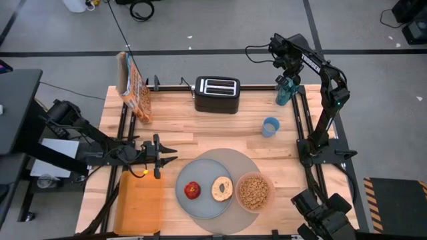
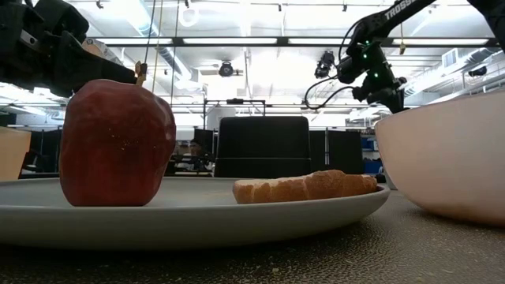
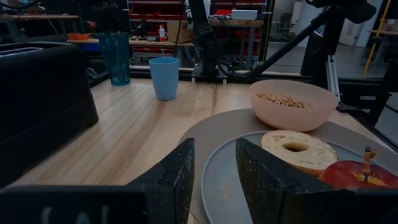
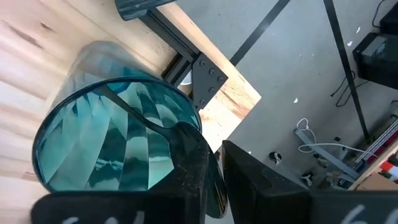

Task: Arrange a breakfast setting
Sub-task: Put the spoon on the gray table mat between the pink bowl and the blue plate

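A red apple (image 1: 193,191) and a bagel (image 1: 222,189) lie on the grey plate (image 1: 200,170), which rests on the round grey mat (image 1: 250,160). The pink bowl (image 1: 254,191), holding cereal, stands on the mat's right part. My left gripper (image 1: 175,157) is open and empty just left of the mat, above the table. My right gripper (image 1: 288,72) is over a teal tumbler (image 4: 112,143) at the table's far right corner. It is closing on a thin spoon (image 4: 140,109) that leans inside the tumbler. My right gripper comes from above, pointing down into the tumbler's mouth. It appears to be closing on the spoon's upper end (image 4: 185,129) beside the rim, but my fingers (image 4: 193,168) hide the place of contact. The spoon's lower part stays inside the tumbler.
A black toaster (image 1: 217,94) stands at the far middle and a cereal box (image 1: 133,87) at the far left. A small blue cup (image 1: 270,127) stands right of centre. A flat orange tray (image 1: 139,203) lies at the near left.
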Controlling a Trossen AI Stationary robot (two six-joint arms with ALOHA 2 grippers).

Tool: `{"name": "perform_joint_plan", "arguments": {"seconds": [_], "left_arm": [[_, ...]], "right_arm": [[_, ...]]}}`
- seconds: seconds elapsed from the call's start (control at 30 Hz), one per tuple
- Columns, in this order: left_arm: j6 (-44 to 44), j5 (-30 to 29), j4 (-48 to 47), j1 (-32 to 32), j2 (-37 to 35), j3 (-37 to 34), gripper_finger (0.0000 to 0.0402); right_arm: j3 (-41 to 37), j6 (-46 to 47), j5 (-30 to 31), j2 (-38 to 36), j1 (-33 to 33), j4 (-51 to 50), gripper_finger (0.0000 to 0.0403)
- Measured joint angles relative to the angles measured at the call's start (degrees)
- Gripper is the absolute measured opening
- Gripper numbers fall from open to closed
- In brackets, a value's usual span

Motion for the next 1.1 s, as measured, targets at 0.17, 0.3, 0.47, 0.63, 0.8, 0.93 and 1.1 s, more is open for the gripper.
{"name": "perform_joint_plan", "arguments": {"seconds": [0.17,0.3,0.47,0.63,0.8,0.93,1.1], "left_arm": [[-0.09,0.00,0.00,0.02,0.00,0.00,0.0125],[-0.17,0.00,0.00,0.02,0.00,0.00,0.0125],[-0.67,0.00,0.00,0.01,0.00,0.00,0.0125],[-0.79,0.00,0.00,0.00,0.00,0.00,0.0125],[-0.76,0.00,0.00,0.00,0.00,0.00,0.0125],[-0.75,0.00,0.00,0.01,0.00,0.00,0.0125],[-0.72,0.00,0.00,0.01,0.00,0.00,0.0125]], "right_arm": [[0.00,-0.39,0.63,0.00,1.32,-1.96,0.0042],[0.00,-0.04,1.49,0.00,2.12,-1.95,0.0040],[0.02,0.84,0.54,0.00,2.71,-1.94,0.0035],[0.07,1.43,-0.38,-0.02,2.80,-2.29,0.0017],[0.11,1.51,-0.57,-0.13,2.86,-2.32,0.0007],[0.11,1.71,-0.68,-0.13,2.86,-2.22,0.0007],[0.11,2.97,-0.30,-0.13,3.17,-2.06,0.0006]]}}
